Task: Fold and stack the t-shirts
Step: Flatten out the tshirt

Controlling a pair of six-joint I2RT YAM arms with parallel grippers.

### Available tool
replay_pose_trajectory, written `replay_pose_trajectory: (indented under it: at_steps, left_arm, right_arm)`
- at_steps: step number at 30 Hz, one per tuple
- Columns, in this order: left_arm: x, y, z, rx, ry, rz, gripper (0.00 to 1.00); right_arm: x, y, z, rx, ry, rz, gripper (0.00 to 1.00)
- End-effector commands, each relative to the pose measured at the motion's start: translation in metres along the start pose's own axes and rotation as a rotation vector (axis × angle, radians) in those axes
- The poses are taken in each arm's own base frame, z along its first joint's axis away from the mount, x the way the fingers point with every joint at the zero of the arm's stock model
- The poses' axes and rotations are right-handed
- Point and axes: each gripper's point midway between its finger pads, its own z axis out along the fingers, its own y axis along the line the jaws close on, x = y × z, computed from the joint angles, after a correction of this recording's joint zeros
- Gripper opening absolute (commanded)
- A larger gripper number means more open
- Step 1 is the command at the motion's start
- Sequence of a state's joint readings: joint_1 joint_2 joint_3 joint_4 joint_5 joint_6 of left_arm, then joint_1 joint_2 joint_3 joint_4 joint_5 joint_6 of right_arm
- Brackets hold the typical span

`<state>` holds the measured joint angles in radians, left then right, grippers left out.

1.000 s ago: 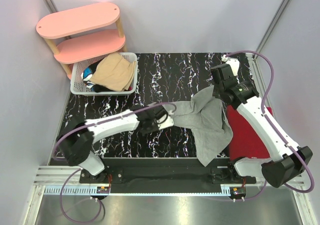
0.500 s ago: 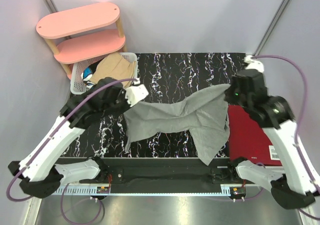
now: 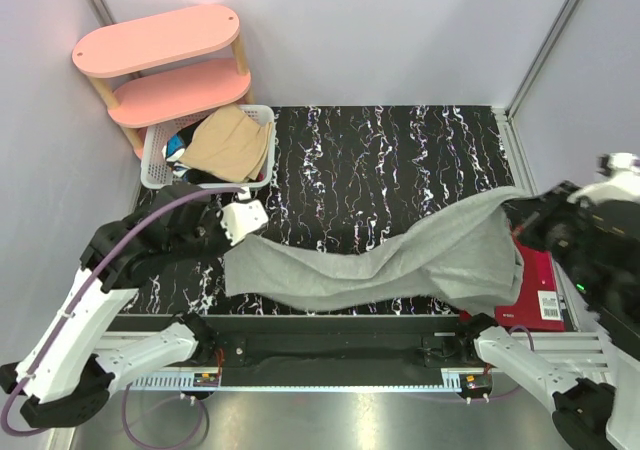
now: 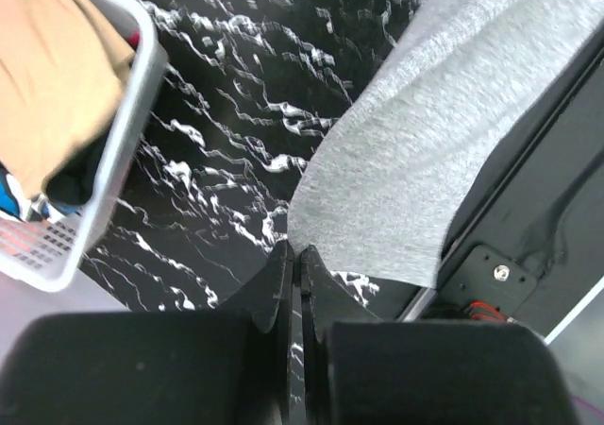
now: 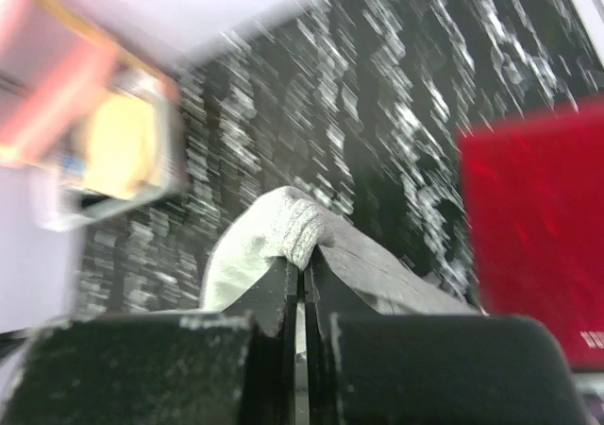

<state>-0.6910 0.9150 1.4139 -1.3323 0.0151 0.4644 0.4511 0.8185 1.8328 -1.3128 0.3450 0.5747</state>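
A light heather grey t-shirt (image 3: 380,265) hangs stretched between my two grippers above the near part of the black marbled table (image 3: 370,160). My left gripper (image 3: 232,245) is shut on its left corner (image 4: 368,189). My right gripper (image 3: 520,210) is shut on a bunched edge of the same shirt (image 5: 297,227) at the right. A flat red package with a barcode label lies at the table's right side, partly under the grey t-shirt. A tan-beige t-shirt (image 3: 230,142) tops the pile in the basket.
A white lattice basket (image 3: 155,165) with several garments stands at the table's far left, seen also in the left wrist view as the basket (image 4: 113,151). Behind it is a pink two-tier shelf (image 3: 165,65). A black rail (image 3: 330,345) runs along the near edge.
Both arms have swung outward and up, pulling the grey t-shirt into a long taut span. The right arm moved far right.
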Motion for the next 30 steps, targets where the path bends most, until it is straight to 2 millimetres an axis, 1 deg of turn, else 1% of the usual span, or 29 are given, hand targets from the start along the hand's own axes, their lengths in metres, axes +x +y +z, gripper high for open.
replay_pose_trajectory:
  at_steps: [1, 2, 3, 5, 6, 7, 8, 9, 10, 11, 12, 13, 14, 15, 16, 17, 18, 19, 20, 21, 22, 24, 25, 26, 27, 28, 29, 30]
  left_arm:
    - [0.021, 0.002, 0.039, -0.017, 0.067, 0.038, 0.0]
    - [0.024, 0.003, 0.05, -0.018, 0.084, 0.05, 0.0]
    - [0.03, 0.004, 0.073, -0.009, 0.115, 0.074, 0.0]
    - [0.036, 0.007, 0.097, 0.003, 0.147, 0.084, 0.0]
    - [0.034, 0.012, 0.121, 0.015, 0.163, 0.093, 0.0]
    - [0.04, 0.018, 0.135, 0.014, 0.191, 0.076, 0.0]
    - [0.042, 0.023, 0.148, 0.016, 0.21, 0.069, 0.0]
    - [0.045, 0.029, 0.173, 0.034, 0.247, 0.065, 0.0]
    - [0.045, 0.043, 0.182, 0.018, 0.259, 0.036, 0.0]
    - [0.047, 0.05, 0.192, 0.019, 0.275, 0.017, 0.0]
    - [0.046, 0.059, 0.209, 0.027, 0.299, 0.0, 0.0]
    - [0.05, 0.07, 0.214, 0.015, 0.311, -0.029, 0.0]
    - [0.05, 0.077, 0.22, 0.006, 0.315, -0.044, 0.0]
    - [0.049, 0.088, 0.229, -0.021, 0.319, -0.055, 0.0]
    - [0.051, 0.096, 0.232, -0.044, 0.324, -0.071, 0.0]
    - [0.051, 0.101, 0.235, -0.062, 0.328, -0.074, 0.09]
    - [0.054, 0.104, 0.237, -0.076, 0.349, -0.077, 0.18]
    - [0.055, 0.105, 0.237, -0.084, 0.356, -0.078, 0.32]
    - [0.056, 0.107, 0.236, -0.097, 0.357, -0.081, 0.48]
    - [0.059, 0.108, 0.233, -0.116, 0.363, -0.081, 0.56]
    - [0.058, 0.109, 0.23, -0.13, 0.36, -0.079, 0.62]
    - [0.049, 0.112, 0.216, -0.156, 0.316, -0.089, 0.71]
    - [0.041, 0.112, 0.21, -0.16, 0.284, -0.094, 0.72]
    - [0.03, 0.113, 0.197, -0.173, 0.234, -0.11, 0.74]
    - [0.016, 0.113, 0.191, -0.167, 0.182, -0.117, 0.76]
    - [0.008, 0.115, 0.184, -0.175, 0.148, -0.126, 0.76]
    - [-0.003, 0.12, 0.179, -0.2, 0.101, -0.136, 0.77]
    - [-0.008, 0.126, 0.178, -0.221, 0.082, -0.137, 0.77]
  right_arm:
    - [0.055, -0.026, 0.064, 0.21, 0.16, -0.07, 0.0]
    - [0.066, -0.03, 0.083, 0.24, 0.172, -0.083, 0.0]
    - [0.07, -0.032, 0.095, 0.264, 0.173, -0.087, 0.0]
    - [0.085, -0.037, 0.129, 0.336, 0.195, -0.112, 0.0]
    - [0.09, -0.037, 0.141, 0.351, 0.2, -0.115, 0.0]
    - [0.096, -0.039, 0.158, 0.385, 0.209, -0.132, 0.0]
    - [0.094, -0.034, 0.174, 0.373, 0.178, -0.121, 0.0]
    - [0.098, -0.038, 0.185, 0.39, 0.182, -0.141, 0.0]
    - [0.102, -0.047, 0.202, 0.435, 0.194, -0.146, 0.0]
    - [0.099, -0.047, 0.214, 0.437, 0.183, -0.133, 0.0]
    - [0.1, -0.053, 0.222, 0.457, 0.19, -0.136, 0.0]
    - [0.106, -0.059, 0.235, 0.483, 0.209, -0.143, 0.0]
    - [0.102, -0.068, 0.245, 0.504, 0.193, -0.129, 0.0]
    - [0.104, -0.073, 0.251, 0.513, 0.197, -0.142, 0.0]
    - [0.11, -0.081, 0.261, 0.538, 0.212, -0.149, 0.0]
    - [0.113, -0.091, 0.269, 0.562, 0.219, -0.147, 0.0]
    - [0.119, -0.098, 0.273, 0.58, 0.24, -0.154, 0.0]
    - [0.129, -0.106, 0.281, 0.603, 0.274, -0.155, 0.02]
    - [0.135, -0.113, 0.283, 0.621, 0.29, -0.152, 0.06]
    - [0.139, -0.116, 0.286, 0.633, 0.296, -0.14, 0.16]
    - [0.145, -0.12, 0.289, 0.647, 0.312, -0.144, 0.44]
    - [0.151, -0.12, 0.292, 0.642, 0.33, -0.136, 0.54]
    - [0.152, -0.12, 0.293, 0.64, 0.333, -0.132, 0.67]
    - [0.152, -0.119, 0.294, 0.637, 0.334, -0.129, 0.71]
    - [0.154, -0.117, 0.294, 0.628, 0.339, -0.122, 0.72]
    - [0.152, -0.115, 0.295, 0.615, 0.334, -0.117, 0.72]
    - [0.153, -0.115, 0.294, 0.613, 0.335, -0.113, 0.71]
    - [0.153, -0.112, 0.294, 0.597, 0.337, -0.106, 0.7]
